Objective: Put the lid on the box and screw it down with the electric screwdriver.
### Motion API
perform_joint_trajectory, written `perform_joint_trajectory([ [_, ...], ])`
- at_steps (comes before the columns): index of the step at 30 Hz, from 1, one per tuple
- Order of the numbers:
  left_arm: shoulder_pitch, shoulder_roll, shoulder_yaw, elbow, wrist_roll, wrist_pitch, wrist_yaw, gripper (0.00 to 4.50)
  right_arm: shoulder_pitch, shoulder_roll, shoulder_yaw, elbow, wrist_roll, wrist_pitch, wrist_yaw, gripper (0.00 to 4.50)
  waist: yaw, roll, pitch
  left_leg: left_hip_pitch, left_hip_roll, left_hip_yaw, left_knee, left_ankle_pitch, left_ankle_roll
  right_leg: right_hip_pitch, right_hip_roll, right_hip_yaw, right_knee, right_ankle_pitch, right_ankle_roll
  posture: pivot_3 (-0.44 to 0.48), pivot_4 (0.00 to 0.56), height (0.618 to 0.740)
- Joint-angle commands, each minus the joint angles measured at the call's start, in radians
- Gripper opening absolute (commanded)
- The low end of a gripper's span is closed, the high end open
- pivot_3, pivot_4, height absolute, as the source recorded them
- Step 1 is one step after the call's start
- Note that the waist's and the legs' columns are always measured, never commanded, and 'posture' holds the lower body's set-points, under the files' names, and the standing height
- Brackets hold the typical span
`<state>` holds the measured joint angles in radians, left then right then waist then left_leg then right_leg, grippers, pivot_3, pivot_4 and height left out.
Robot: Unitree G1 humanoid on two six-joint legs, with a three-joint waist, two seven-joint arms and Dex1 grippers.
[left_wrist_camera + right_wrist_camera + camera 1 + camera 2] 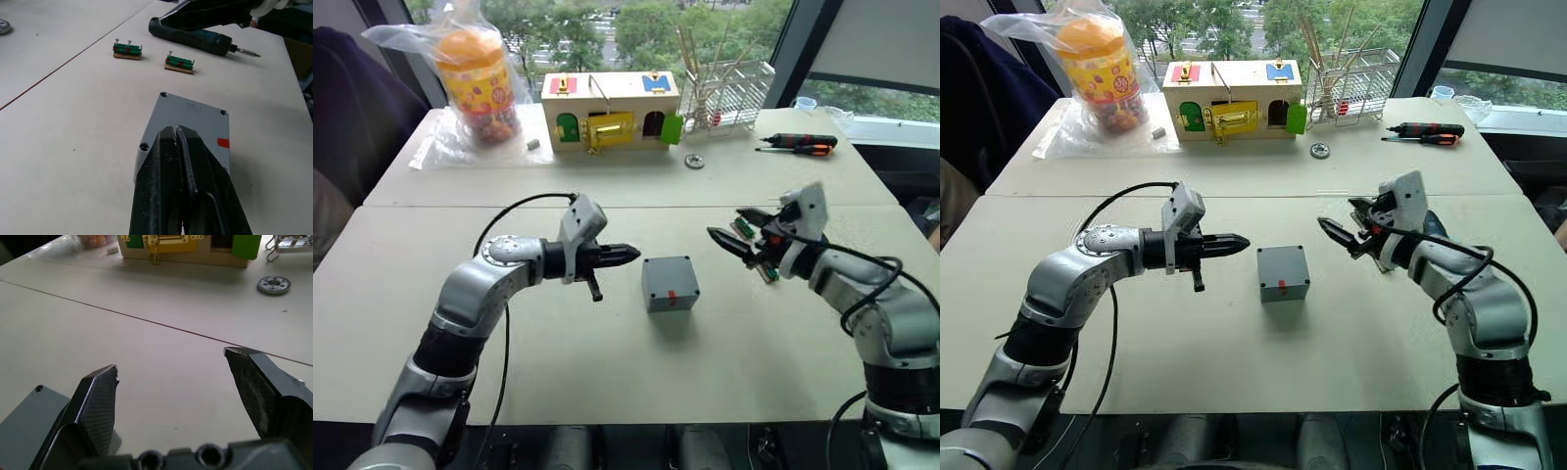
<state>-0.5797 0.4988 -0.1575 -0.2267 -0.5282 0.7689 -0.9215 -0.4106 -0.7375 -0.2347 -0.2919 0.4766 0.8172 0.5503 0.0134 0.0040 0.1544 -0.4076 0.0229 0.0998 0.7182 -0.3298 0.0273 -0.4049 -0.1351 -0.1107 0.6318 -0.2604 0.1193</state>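
Box (670,283) sits near the table (607,362) centre, between the 2 grippers, lid (195,117) already on top. Lid lies flat, red mark (223,142) on the half nearer the robot, screw holes at the corners.

Left gripper (628,256) hovers just left of the box, level, pointing right at it; fingers pressed together, nothing between them. In the left wrist view the closed tips overlap the lid's near edge; cannot tell if they touch.

Right gripper (729,238) hangs right of the box, apart from it, pointing left; fingers spread wide, empty.

Screwdriver (195,36) lies flat on the table by the right gripper, long axis roughly front to back across the table, metal bit (247,52) pointing toward the robot. 2 green strips (127,49) lie between it and the box.

Far side: wooden box (611,109), 2 hand screwdrivers (798,144), a washer (694,161).
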Motion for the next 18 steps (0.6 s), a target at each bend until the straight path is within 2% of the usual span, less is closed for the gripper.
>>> perform_joint_trajectory([
  [1,-0.027,0.001,-0.003,-0.055,-0.034,-0.008,-0.038,0.0,-0.072,-0.13,-0.059,0.09,0.018,0.135,0.034,4.46,-0.001,0.0,0.0,0.0,0.0,0.0,0.0,0.0,0.0,0.0,0.0,0.0,0.0,0.0,0.0,0.0,0.15,0.708],
  [5,-0.032,-0.01,-0.042,-0.113,-0.038,-0.019,-0.054,0.0,-0.119,-0.389,0.078,0.284,-0.053,0.158,0.226,4.46,0.0,0.002,0.002,0.0,0.0,0.001,0.0,0.0,0.0,0.0,-0.001,0.0,-0.001,0.0,0.0,0.0,0.15,0.708],
  [10,-0.024,-0.02,-0.076,-0.199,-0.037,-0.026,-0.043,0.0,-0.15,-0.578,0.303,0.521,-0.15,0.148,0.489,4.46,-0.005,0.002,0.002,0.0,0.0,0.002,-0.001,0.0,0.0,-0.001,0.0,0.001,-0.001,0.0,0.0,0.0,0.15,0.708],
  [13,-0.017,-0.037,-0.08,-0.218,-0.039,-0.021,-0.017,0.0,-0.185,-0.613,0.408,0.616,-0.187,0.149,0.643,4.46,-0.004,0.003,0.002,0.0,0.0,0.002,-0.002,0.0,0.0,-0.001,0.0,0.001,-0.001,0.0,0.0,0.0,0.15,0.708],
  [18,0.02,-0.047,-0.082,-0.227,-0.029,-0.026,0.019,0.0,-0.311,-0.539,0.518,0.835,-0.321,0.06,0.7,4.46,-0.009,0.004,0.002,0.0,0.0,0.002,-0.001,0.0,0.0,-0.001,0.0,0.001,-0.001,0.0,-0.001,0.0,0.15,0.708],
])
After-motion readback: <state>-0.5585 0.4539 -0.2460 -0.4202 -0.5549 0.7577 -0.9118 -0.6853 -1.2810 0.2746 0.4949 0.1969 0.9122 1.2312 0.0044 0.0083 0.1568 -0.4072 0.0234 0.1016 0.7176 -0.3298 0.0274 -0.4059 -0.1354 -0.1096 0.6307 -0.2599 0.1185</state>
